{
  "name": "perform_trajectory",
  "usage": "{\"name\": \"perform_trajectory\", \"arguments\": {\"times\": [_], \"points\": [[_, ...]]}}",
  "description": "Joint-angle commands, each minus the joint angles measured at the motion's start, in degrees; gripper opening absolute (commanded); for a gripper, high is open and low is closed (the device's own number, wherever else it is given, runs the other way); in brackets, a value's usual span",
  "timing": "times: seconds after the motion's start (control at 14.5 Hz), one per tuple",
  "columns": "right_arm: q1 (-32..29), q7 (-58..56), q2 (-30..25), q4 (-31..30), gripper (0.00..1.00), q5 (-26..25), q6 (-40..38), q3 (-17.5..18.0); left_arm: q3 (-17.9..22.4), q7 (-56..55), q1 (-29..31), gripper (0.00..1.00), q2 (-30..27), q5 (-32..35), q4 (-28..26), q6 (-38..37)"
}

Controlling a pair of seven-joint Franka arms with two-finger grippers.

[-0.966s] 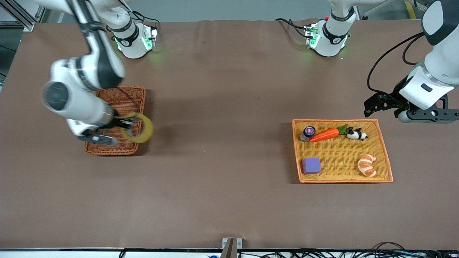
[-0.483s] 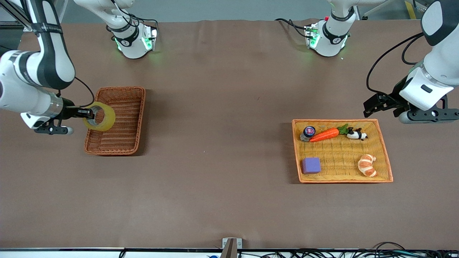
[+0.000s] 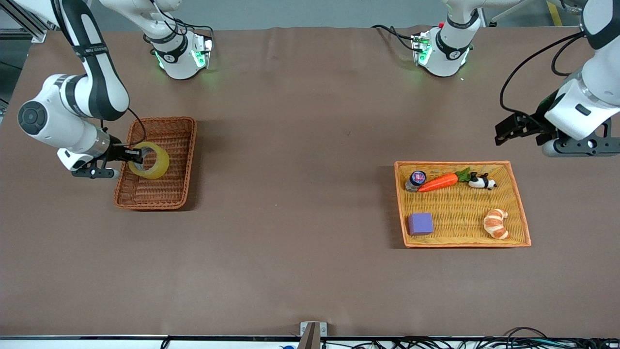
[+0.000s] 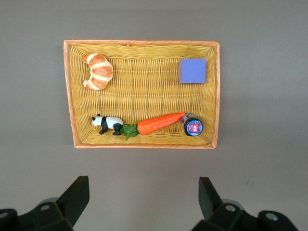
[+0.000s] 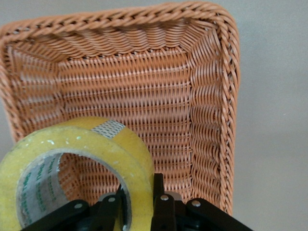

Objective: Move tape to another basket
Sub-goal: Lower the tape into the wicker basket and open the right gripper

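Shifted farther over the dark reddish-brown woven wicker basket: translucent yellowish tape roll, pinched through its wall by the right gripper. Light, stiff, probably slippery. Left gripper spread, waiting above the table by the orange tray.

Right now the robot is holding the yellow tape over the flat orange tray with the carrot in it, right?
Not quite. The right gripper does hold the tape, but over the dark wicker basket, as the front view shows. The orange tray with the carrot sits toward the left arm's end of the table.
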Motion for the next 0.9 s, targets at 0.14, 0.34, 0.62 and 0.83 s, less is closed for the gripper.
{"name": "perform_trajectory", "arguments": {"times": [0.14, 0.34, 0.62, 0.83], "points": [[-2.85, -2.72, 2.46, -3.64, 0.04, -0.41, 6.05, 0.49, -0.40, 0.72, 0.21, 1.00, -0.93, 1.26, 0.10, 0.86], [-2.67, -2.72, 4.04, -4.70, 0.09, -0.41, 7.90, 0.58, -0.49, 2.73, -0.23, 1.00, -0.41, 3.20, 0.10, 0.86], [-2.15, -2.63, 5.98, -4.18, 0.86, -0.32, 8.53, 0.67, -0.40, 1.43, 0.21, 1.00, -0.41, 1.10, 0.19, 0.95], [-1.19, -2.02, 4.84, -0.15, 1.00, -0.32, 4.33, 0.84, -0.40, 1.51, 0.47, 1.00, -0.41, 0.13, 0.10, 2.00]]}}
